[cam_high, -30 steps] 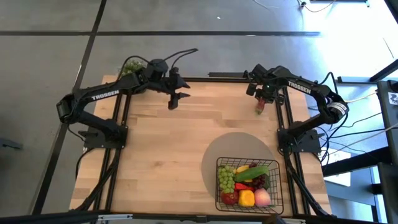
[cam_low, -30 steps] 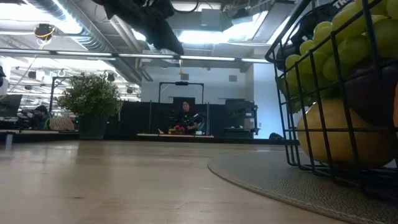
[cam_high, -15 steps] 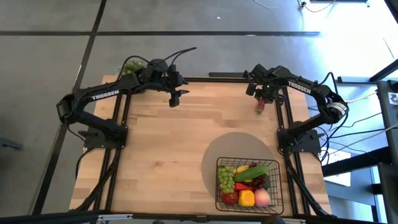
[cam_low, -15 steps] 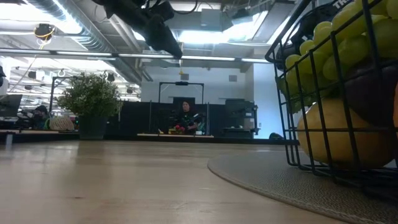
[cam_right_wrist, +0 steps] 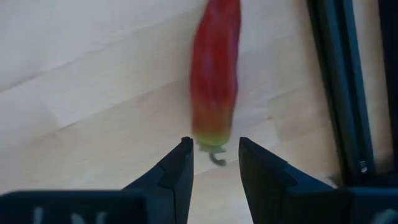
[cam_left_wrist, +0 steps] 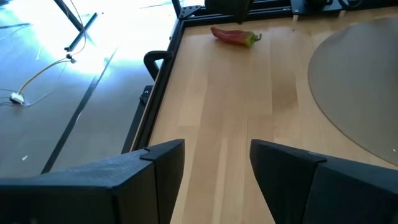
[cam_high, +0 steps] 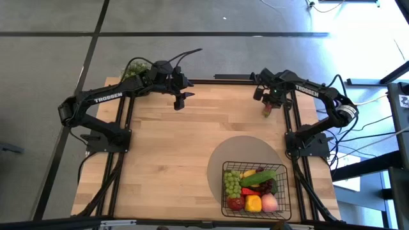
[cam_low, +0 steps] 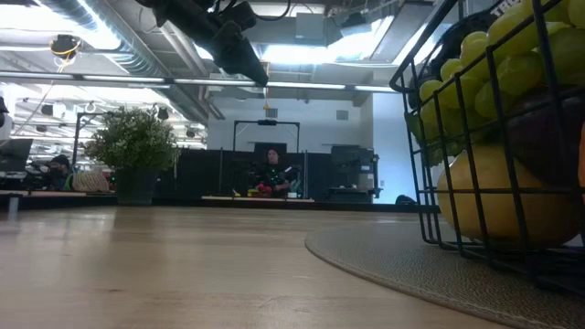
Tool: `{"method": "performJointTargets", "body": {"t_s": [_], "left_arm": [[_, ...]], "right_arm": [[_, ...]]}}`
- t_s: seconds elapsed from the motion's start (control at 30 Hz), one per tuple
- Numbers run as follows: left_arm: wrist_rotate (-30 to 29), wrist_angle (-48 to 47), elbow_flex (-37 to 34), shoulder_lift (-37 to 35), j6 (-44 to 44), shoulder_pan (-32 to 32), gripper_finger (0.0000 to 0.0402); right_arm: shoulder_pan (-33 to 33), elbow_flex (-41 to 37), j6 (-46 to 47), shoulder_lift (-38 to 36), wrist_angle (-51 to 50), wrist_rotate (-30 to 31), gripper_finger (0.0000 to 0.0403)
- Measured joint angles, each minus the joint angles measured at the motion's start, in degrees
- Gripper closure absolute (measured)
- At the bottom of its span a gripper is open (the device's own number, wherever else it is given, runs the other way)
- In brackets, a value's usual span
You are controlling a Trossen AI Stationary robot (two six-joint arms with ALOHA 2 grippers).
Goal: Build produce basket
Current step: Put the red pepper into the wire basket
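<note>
A red chili (cam_high: 266, 112) with a green stem end lies on the wooden table at its far right; it also shows in the right wrist view (cam_right_wrist: 216, 74) and the left wrist view (cam_left_wrist: 233, 35). My right gripper (cam_high: 268, 104) hangs open just above it, and its two fingers stand either side of the stem tip (cam_right_wrist: 214, 155) without touching. My left gripper (cam_high: 181, 101) is open and empty above the table's far left part. The black wire basket (cam_high: 225, 191) stands at the near right on a round grey mat (cam_high: 243, 150), holding green grapes, cucumber, a peach and other produce.
A bushy potted plant (cam_high: 135, 67) stands at the table's far left corner and shows in the low view (cam_low: 135, 146). The black frame rail (cam_right_wrist: 339, 87) runs close beside the chili. Bare wood lies between the arms and left of the mat. A person sits far behind the table.
My left gripper has drawn back a little toward the table's far edge and has stayed open. The chili and the basket have kept their places.
</note>
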Motion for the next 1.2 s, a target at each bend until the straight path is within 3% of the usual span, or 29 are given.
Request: {"method": "performJointTargets", "body": {"t_s": [0.33,0.67,0.8,1.2], "left_arm": [[0.00,0.00,0.00,0.00,0.00,0.00,0.0230],[0.00,0.00,0.00,0.00,0.00,0.00,0.0230],[0.00,0.00,0.00,0.00,0.00,0.00,0.0230],[0.00,0.00,0.00,0.00,0.00,0.00,0.0230]], "right_arm": [[-0.20,-7.21,-4.36,0.00,10.50,0.20,0.0266],[-0.22,-7.92,-1.09,0.04,11.11,6.46,0.0135],[-0.22,-7.92,-1.07,1.72,11.16,7.61,0.0102],[-0.22,-7.96,-1.39,9.59,13.81,6.13,0.0092]]}}
